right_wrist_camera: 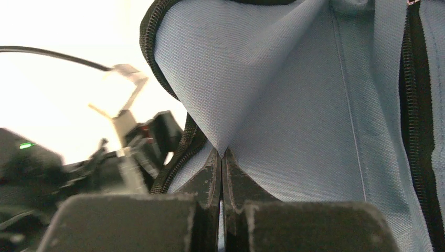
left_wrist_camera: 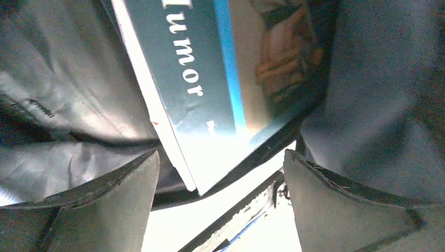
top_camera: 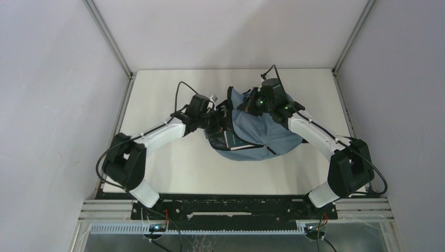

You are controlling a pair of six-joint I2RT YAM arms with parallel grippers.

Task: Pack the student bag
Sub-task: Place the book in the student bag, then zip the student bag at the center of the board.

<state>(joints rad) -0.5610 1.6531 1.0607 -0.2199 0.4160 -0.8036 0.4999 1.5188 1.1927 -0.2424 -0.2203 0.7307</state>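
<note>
Teal book, white table, grey walls

The student bag lies on the white table, in the far half and right of centre. The left arm reaches in from the left, and the left gripper sits at the bag's left edge, at the opening. The right arm reaches in from the right — the right gripper is at the bag's far upper part, against the fabric. The left gripper is wide open, the right gripper shut. Black cables loop above both wrists. Grey walls enclose the table on three sides.
</note>
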